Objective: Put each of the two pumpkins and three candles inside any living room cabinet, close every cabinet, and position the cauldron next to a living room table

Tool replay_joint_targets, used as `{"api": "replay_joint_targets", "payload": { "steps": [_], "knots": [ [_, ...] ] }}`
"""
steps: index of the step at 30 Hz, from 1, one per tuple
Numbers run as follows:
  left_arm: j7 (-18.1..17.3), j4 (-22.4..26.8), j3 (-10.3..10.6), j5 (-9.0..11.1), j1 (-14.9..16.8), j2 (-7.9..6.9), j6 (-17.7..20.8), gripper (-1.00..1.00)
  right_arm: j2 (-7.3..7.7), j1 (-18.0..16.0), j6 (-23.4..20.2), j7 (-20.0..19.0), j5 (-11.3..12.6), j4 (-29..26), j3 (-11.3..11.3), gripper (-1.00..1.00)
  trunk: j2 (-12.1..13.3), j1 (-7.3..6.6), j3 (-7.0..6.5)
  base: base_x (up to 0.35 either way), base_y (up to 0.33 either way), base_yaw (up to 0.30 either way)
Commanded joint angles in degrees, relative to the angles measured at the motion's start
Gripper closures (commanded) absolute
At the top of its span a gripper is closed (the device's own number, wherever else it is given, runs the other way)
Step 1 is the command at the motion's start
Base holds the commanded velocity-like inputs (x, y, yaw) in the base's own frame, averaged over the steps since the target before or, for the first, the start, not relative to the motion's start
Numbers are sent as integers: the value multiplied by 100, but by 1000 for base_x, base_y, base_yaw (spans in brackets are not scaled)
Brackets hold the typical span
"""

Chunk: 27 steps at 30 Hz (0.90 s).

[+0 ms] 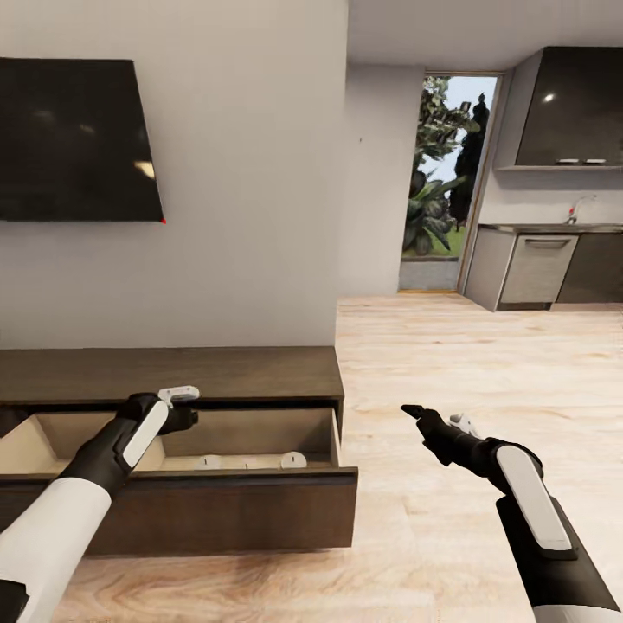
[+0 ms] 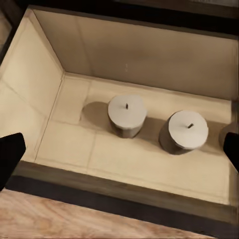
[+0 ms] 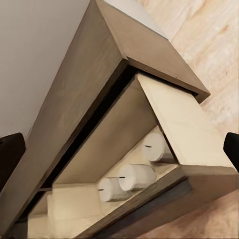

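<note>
The cabinet (image 1: 173,372) stands low against the wall, with its right drawer (image 1: 260,497) pulled out toward me. Three candles (image 1: 206,461) (image 1: 247,465) (image 1: 294,459) stand in a row on the drawer's floor. My left gripper (image 1: 179,417) hovers over the drawer and is open and empty. In the left wrist view two candles (image 2: 127,114) (image 2: 187,129) sit below its spread fingertips (image 2: 10,154). My right gripper (image 1: 414,413) hangs over the floor to the drawer's right, open and empty. Its wrist view looks into the drawer at the three candles (image 3: 109,189) (image 3: 134,177) (image 3: 157,147). Pumpkins, cauldron and table are out of view.
A black TV (image 1: 78,138) hangs on the wall above the cabinet. The wall ends at a corner (image 1: 342,216). Beyond it are a glass door (image 1: 446,173) and kitchen units (image 1: 545,268). Wood floor (image 1: 433,363) stretches to the right of the cabinet.
</note>
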<state>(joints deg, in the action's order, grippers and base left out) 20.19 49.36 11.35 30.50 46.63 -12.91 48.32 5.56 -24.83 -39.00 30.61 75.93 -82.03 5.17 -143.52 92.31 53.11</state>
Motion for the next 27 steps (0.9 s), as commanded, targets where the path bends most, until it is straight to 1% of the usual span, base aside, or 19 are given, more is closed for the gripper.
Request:
{"api": "replay_joint_targets", "payload": {
  "steps": [1, 11, 21, 23, 27],
  "knots": [
    [55, 17, 25, 61, 4, -8, 14, -100, 3, -4, -10, 58, 75, -7, 3, -100, -1, -7, -17, -338, 0, 0],
    [51, 53, 16, 69, 4, -17, 36, -100, -16, -4, -11, 52, 123, 8, -14, -100, 12, -33, -238, -338, 16, 0],
    [43, 54, 10, 89, 4, -18, 77, -100, -9, -4, -11, 52, 112, 51, -44, -100, 26, -58, -460, -337, 123, 0],
    [25, 51, 9, 101, 4, -18, 79, -100, -23, -4, -7, 52, 86, 67, -133, -100, 28, -64, -504, -333, 154, 0],
    [2, 49, 8, 111, 4, -15, 80, -100, -38, -7, 35, 54, 51, 89, -555, -100, 188, -151, -576, -332, 157, 0]
  ]
}}
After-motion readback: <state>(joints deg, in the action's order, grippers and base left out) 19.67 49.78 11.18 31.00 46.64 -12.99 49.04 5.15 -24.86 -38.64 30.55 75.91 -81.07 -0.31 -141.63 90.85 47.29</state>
